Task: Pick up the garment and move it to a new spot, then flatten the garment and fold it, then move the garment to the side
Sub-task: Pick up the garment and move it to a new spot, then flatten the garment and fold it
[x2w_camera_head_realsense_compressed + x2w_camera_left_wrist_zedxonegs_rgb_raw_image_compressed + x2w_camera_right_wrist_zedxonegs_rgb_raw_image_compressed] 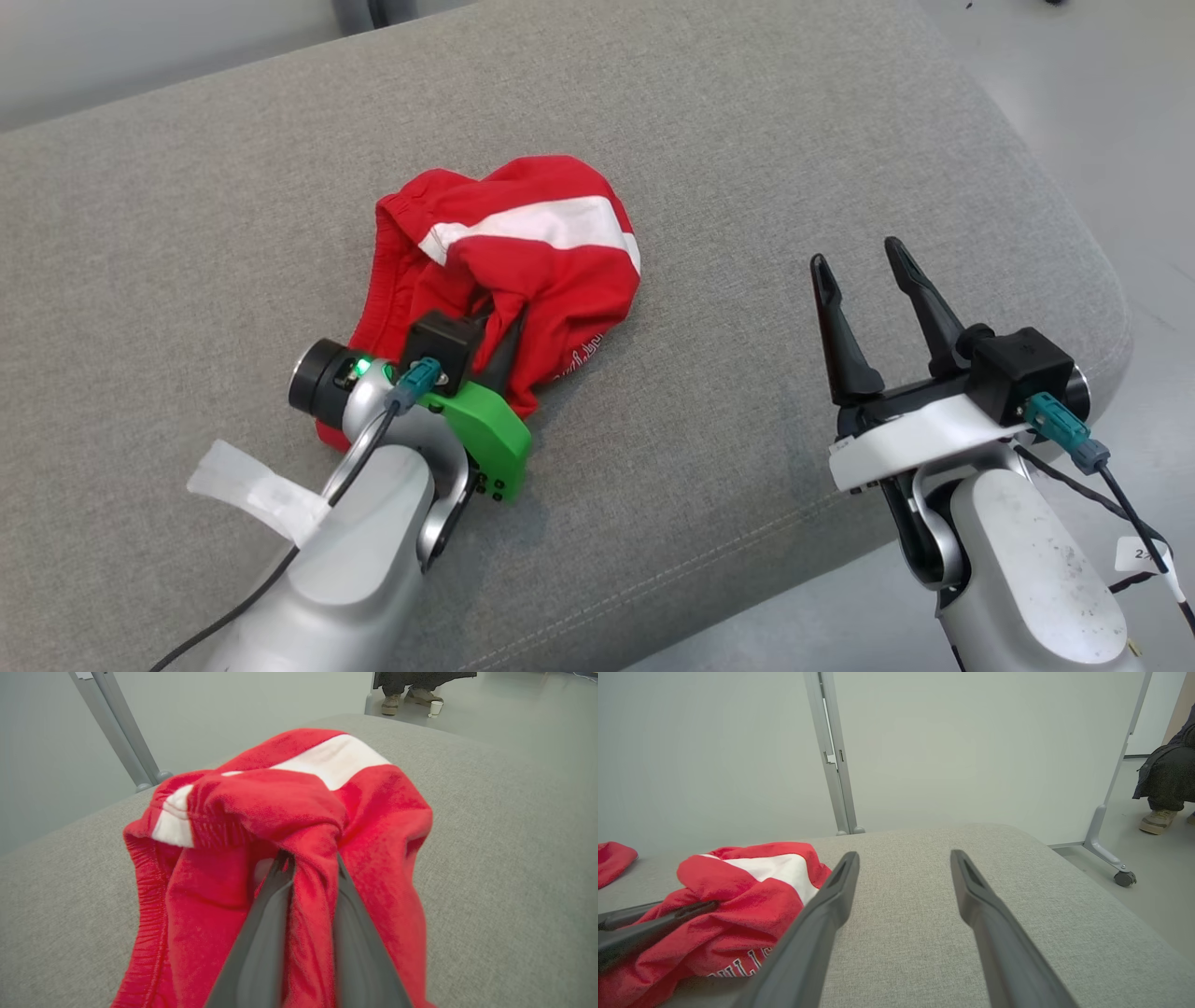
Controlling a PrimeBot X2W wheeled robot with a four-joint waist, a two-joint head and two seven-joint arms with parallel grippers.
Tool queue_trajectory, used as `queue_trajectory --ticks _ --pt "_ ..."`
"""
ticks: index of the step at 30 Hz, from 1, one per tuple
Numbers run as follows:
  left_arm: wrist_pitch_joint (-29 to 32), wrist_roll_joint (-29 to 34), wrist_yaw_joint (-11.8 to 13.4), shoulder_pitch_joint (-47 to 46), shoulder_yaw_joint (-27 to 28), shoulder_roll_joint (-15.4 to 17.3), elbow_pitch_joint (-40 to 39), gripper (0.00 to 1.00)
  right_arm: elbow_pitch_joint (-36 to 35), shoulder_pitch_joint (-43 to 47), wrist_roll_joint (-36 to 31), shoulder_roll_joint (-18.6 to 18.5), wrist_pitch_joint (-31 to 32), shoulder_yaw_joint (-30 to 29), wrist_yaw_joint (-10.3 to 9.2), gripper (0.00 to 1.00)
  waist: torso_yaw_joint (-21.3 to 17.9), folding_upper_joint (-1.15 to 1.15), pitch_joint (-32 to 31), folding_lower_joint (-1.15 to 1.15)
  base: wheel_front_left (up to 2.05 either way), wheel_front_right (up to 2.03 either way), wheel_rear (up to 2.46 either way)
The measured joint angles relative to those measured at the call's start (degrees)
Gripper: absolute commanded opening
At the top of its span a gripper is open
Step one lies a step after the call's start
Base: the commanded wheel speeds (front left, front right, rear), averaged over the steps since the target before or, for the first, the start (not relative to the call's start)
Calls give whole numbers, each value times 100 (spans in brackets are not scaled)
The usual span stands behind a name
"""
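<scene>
Left hand (309,861) is clamped on a bunched fold of the red shorts (523,252). Right hand (857,254) has its fingers wide apart, holds nothing, and sits over bare fabric well right of the shorts. The shorts lie crumpled mid-cushion, white stripe (541,222) on top, elastic waistband at left, white lettering (579,357) on the near-right side. The grey cushion (747,140) has open room far, left and right, and its rounded edge runs close by the right hand.
</scene>
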Motion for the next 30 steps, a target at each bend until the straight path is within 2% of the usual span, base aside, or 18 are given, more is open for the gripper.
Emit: queue_trajectory --ticks 4,5,6,7,8,11,16,21,30 --pt "5 -9 0 59 -225 3 222 0 1 -2 11 9 -1 -51 -16 100 -9 0 79 0 0 0 0" --pt "5 -33 0 75 -260 4 249 12 1 -2 16 9 0 -77 -18 100 6 0 83 0 0 0 0" --pt "4 -85 0 99 -281 7 268 40 2 -2 16 8 -1 -94 -19 100 26 0 83 0 0 0 0" --pt "3 -132 0 123 -296 7 282 51 2 -3 18 7 -1 -103 -25 100 49 0 82 0 0 0 0" --pt "3 -179 0 146 -311 8 287 100 3 -3 18 10 -1 -110 -26 100 71 0 78 0 0 0 0" --pt "-3 -404 -19 194 -334 16 277 100 9 -2 18 21 -1 -145 -63 100 147 0 55 0 0 0 0" --pt "-5 -1162 -181 372 -335 24 48 100 60 2 23 21 0 -207 -67 100 296 0 -32 0 0 0 0" --pt "-12 -1866 -242 433 -192 25 -202 100 146 23 22 22 0 -220 -67 100 431 0 -189 0 0 0 0" --pt "-57 -2325 -71 427 188 25 -71 100 233 127 11 23 0 -47 44 100 526 0 -439 0 0 0 0"
